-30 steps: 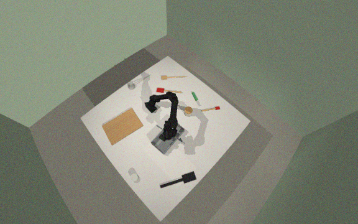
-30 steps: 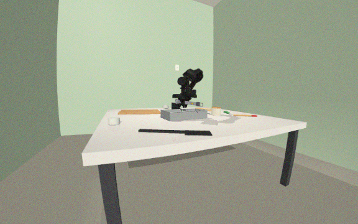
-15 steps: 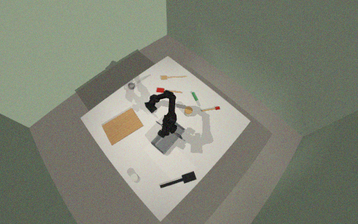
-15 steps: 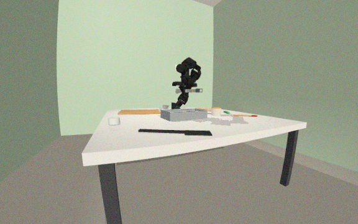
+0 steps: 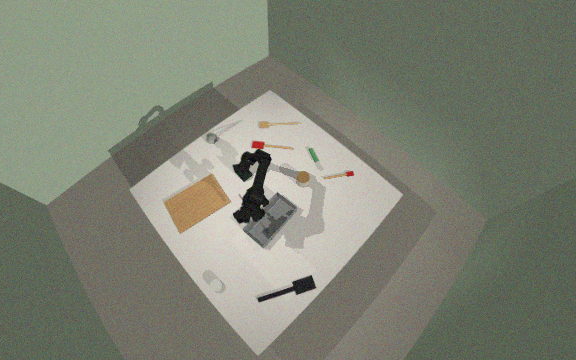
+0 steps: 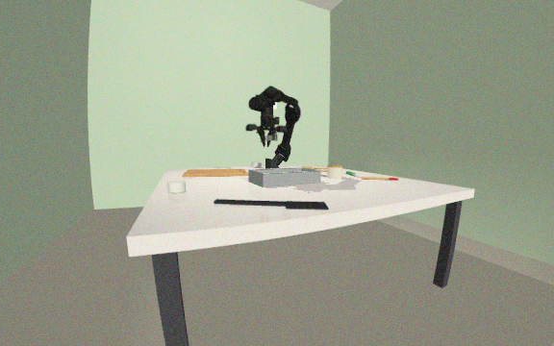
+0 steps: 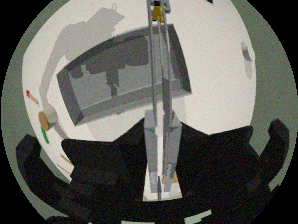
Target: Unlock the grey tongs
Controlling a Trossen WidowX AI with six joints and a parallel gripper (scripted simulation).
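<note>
The grey tongs (image 6: 272, 137) (image 7: 169, 75) are held in the air above the roasting tin (image 5: 255, 235) (image 6: 282, 179) (image 7: 70, 98). My gripper (image 6: 266, 144) (image 7: 156, 119) points down and is shut on the tongs. Its fingers press both arms from the sides, near the broad tip ends in the wrist view. The yellow hinge end is at the top of that view. The arms lie close together, with a narrow gap. The lock's state cannot be seen. The arm hides most of the tongs in the top view. The wooden board (image 5: 197, 205) (image 6: 214, 173) lies on the table beside the tin.
A black spatula (image 5: 288, 288) (image 6: 277, 204) and a white round pot (image 5: 214, 284) (image 6: 176, 186) lie nearer the front. A cork-topped jar (image 5: 303, 178) (image 6: 335, 172) (image 7: 48, 118) stands behind the tin. A red-headed spatula (image 5: 258, 145) and a green-handled tool (image 5: 313, 154) lie farther back.
</note>
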